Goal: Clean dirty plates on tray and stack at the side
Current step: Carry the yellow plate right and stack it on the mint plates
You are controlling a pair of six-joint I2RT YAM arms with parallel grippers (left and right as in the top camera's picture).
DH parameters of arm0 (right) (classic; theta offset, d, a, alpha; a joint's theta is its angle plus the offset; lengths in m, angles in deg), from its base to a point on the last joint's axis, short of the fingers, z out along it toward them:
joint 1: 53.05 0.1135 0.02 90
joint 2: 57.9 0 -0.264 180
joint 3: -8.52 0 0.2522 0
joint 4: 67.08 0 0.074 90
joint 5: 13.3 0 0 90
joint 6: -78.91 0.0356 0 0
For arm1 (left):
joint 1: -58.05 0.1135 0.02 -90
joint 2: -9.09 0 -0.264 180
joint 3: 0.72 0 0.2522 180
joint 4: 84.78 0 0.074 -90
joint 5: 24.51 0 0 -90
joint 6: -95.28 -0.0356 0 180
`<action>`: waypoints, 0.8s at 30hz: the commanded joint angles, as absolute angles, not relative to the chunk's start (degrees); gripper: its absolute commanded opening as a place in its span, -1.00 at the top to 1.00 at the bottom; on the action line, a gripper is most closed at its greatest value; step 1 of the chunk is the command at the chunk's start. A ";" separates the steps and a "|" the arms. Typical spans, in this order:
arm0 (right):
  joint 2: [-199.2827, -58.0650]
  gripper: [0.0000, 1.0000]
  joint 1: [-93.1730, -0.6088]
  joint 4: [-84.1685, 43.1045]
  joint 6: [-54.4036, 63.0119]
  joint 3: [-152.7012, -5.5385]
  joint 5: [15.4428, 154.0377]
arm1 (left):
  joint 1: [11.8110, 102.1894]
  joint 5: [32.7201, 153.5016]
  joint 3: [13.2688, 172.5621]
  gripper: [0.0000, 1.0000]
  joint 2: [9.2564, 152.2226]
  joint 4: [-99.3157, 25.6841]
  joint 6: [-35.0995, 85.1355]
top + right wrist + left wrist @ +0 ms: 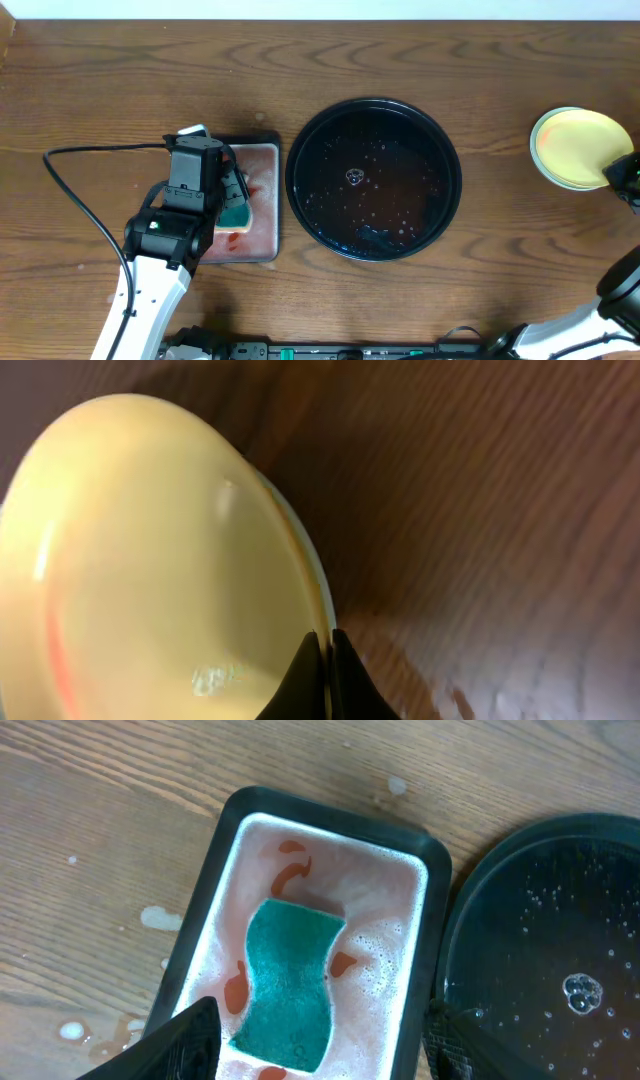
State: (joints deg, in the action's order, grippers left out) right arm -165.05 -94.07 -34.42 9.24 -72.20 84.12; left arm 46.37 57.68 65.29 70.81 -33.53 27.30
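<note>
Right gripper (pixel 326 660) pinched the yellow plate (pixel 150 560) at its rim, jaws together on it. We saw that plate resting on 1 blue plate (pixel 312 565), right of the wet black tray (pixel 293 180). Our left gripper (pixel 325 1050) hung with jaws apart over the green sponge (pixel 290 980) in the small tray (pixel 225 850).

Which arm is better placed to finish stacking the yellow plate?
Right. The right gripper is shut on the yellow plate at its rim. The left gripper hangs open over the green sponge in the small tray, across the black tray from the plate.
</note>
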 commanded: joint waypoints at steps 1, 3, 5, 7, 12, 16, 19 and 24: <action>-166.80 0.55 -94.20 -36.91 10.80 -72.05 85.17 | 46.52 57.57 64.92 -0.31 70.06 -33.37 26.30; -166.63 0.04 -94.11 -37.33 10.75 -72.09 85.65 | 46.52 57.57 64.92 -0.30 70.06 -33.37 26.30; -165.93 -0.23 -94.11 -37.29 10.75 -72.11 87.75 | 46.52 57.57 64.92 -0.31 70.06 -33.37 26.30; -164.36 -0.22 -94.11 -37.26 10.75 -72.11 90.54 | 46.52 57.57 64.92 -0.30 70.06 -33.35 26.30; -151.74 -0.18 -93.81 -34.40 10.49 -72.11 97.14 | 46.52 57.57 64.92 -0.31 70.06 -33.35 26.27; -136.47 -0.16 -91.23 -27.25 5.35 -72.11 97.69 | 46.50 57.57 64.92 -0.30 70.06 -33.35 24.74; -128.20 -0.14 -88.19 -22.84 3.65 -72.11 97.76 | 46.50 57.57 64.92 -0.30 70.06 -33.33 24.35; -115.18 -0.08 -77.79 -12.54 -0.50 -72.09 97.69 | 46.52 57.57 64.92 -0.31 70.06 -33.35 24.40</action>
State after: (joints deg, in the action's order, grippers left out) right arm -119.77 -82.55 -15.47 3.54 -72.14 97.06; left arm 46.37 57.70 65.29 70.78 -33.48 25.75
